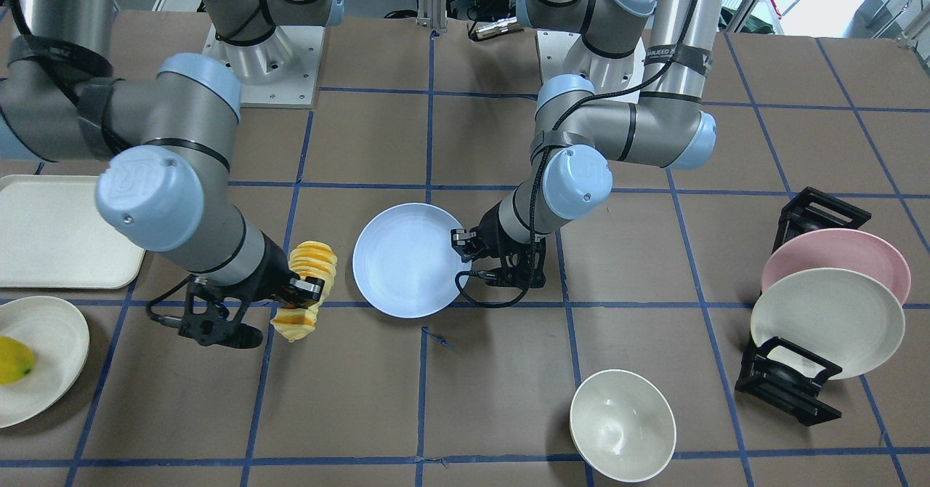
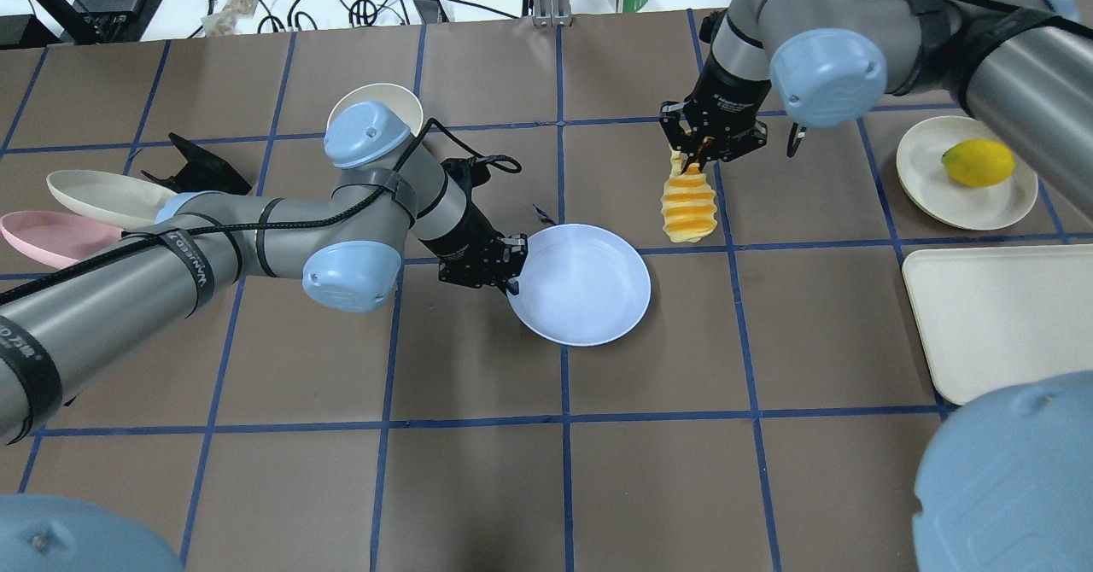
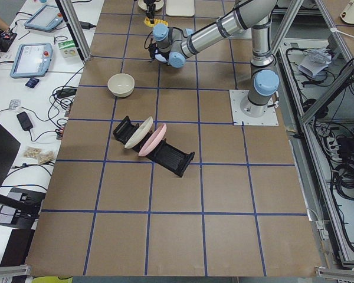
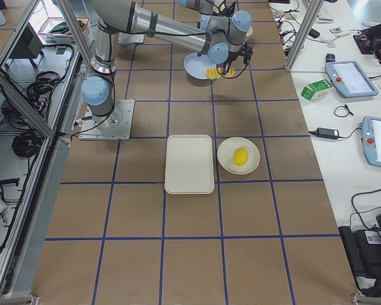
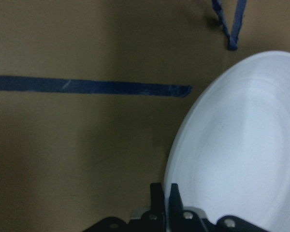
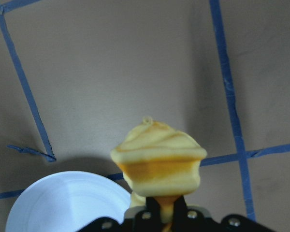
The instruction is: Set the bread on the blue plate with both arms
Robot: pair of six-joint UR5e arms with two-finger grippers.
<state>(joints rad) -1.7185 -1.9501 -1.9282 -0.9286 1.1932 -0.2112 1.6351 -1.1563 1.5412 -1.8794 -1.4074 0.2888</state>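
The bread (image 1: 311, 283), a ridged yellow-orange loaf, hangs from my right gripper (image 2: 702, 152), which is shut on one end of it, above the table beside the blue plate (image 2: 589, 286). It also shows in the overhead view (image 2: 687, 205) and the right wrist view (image 6: 157, 162). My left gripper (image 2: 511, 277) is shut on the plate's rim, seen close in the left wrist view (image 5: 165, 195) with the plate (image 5: 241, 145) between the fingers. In the front view the plate (image 1: 407, 258) lies between both grippers, my left gripper (image 1: 465, 251) at its edge.
A cream plate (image 2: 956, 188) with a yellow lemon (image 2: 978, 162) and a cream tray (image 2: 999, 320) lie at the right. A white bowl (image 1: 621, 425) stands near the table's far edge. A black rack (image 1: 785, 385) holds a pink plate (image 1: 835, 254) and a cream plate (image 1: 828, 323).
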